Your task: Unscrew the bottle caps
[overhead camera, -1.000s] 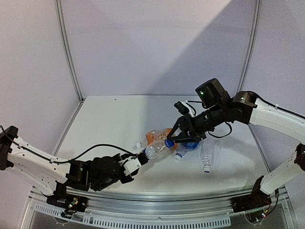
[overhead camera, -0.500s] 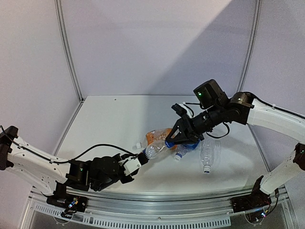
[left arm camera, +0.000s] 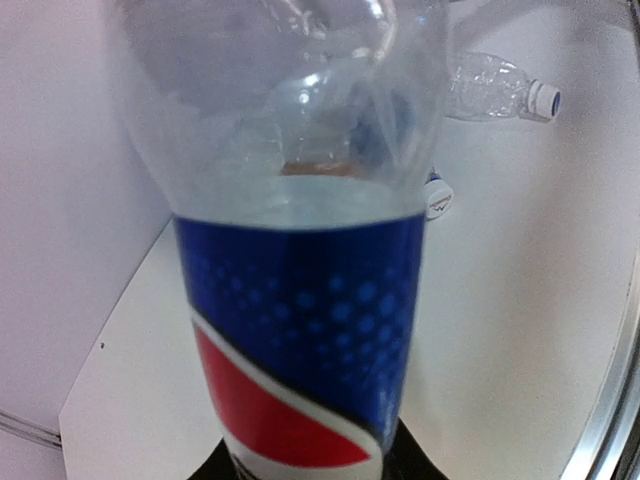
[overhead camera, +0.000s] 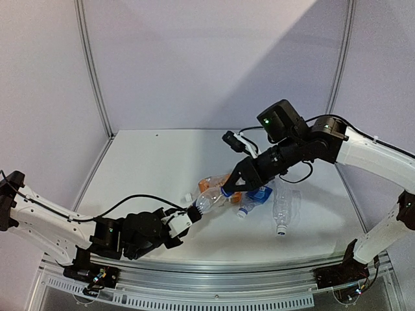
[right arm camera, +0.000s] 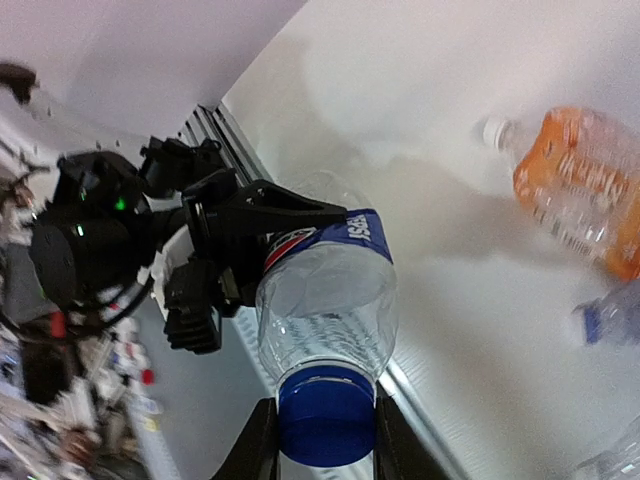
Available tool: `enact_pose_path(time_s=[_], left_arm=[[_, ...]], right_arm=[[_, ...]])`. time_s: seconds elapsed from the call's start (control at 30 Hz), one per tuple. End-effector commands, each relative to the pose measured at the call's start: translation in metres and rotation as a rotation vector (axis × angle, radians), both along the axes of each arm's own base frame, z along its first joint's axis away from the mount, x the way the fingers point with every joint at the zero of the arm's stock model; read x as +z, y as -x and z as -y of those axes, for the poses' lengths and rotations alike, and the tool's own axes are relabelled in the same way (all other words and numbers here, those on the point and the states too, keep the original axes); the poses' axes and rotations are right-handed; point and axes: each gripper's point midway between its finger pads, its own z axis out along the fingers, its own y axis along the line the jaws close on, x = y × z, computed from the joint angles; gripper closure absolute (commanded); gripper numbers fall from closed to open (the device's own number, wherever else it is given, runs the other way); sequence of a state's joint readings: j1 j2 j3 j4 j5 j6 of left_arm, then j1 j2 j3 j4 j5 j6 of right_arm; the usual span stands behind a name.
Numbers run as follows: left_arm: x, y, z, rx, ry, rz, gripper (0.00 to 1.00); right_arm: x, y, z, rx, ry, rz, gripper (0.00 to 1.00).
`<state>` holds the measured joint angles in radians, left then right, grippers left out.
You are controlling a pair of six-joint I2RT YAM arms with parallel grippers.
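Now: right gripper [right arm camera: 326, 436], newly narrowed from wide, fingers pinching blue cap [right arm camera: 326, 422]; Pepsi bottle [right arm camera: 325, 300], held near centre, base clamped in left gripper [overhead camera: 187, 218]; cap on, ready for twisting

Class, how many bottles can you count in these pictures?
4: Pepsi bottle centre front; orange one just behind it; blue-labelled one to its right; plain clear one farthest right. None seems hidden.

the clear bottle [right arm camera: 325, 300] carries a blue label [right arm camera: 345, 232] with white letters, turned upside down, that read as part of "pepsi". the left wrist view shows only its dotted blue band and red and white swoosh. nothing else is readable.
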<state>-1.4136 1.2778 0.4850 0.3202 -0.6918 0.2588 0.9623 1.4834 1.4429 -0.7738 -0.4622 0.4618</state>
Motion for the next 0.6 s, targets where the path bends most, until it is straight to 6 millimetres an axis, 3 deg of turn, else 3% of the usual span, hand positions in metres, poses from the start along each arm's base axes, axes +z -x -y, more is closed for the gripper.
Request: enact_pose_path(time_s=[0.0, 0.03, 0.1, 0.17, 0.23, 0.4, 0.57], left_arm=[[0.002, 0.007, 0.012, -0.04, 0.003, -0.008, 1.0], [0.002, 0.007, 0.011, -0.039, 0.003, -0.008, 1.0], [0.003, 0.008, 0.01, -0.04, 0.011, -0.01, 1.0], [0.005, 0.008, 0.01, -0.044, 0.02, -0.011, 1.0], [0.006, 0.009, 0.01, -0.048, 0.026, -0.012, 1.0], [0.005, 0.007, 0.009, -0.039, 0.016, -0.005, 1.0], [0.003, 0.006, 0.008, -0.032, 0.011, 0.001, 1.0]], right_arm=[[0.018, -0.01, -0.008, 0.337, 0.028, 0.632, 0.98], [0.008, 0.002, -0.011, 0.43, 0.021, 0.705, 0.96], [-0.006, 0.033, -0.005, 0.761, -0.027, 1.013, 0.93], [-0.016, 0.035, -0.001, 0.95, -0.008, 1.363, 0.93], [-0.013, 0.024, -0.001, 0.99, 0.078, 1.551, 0.93], [-0.046, 0.008, 0.007, 1.215, 0.372, 1.735, 0.89], [-0.049, 0.019, 0.011, 1.264, 0.355, 1.695, 0.68]])
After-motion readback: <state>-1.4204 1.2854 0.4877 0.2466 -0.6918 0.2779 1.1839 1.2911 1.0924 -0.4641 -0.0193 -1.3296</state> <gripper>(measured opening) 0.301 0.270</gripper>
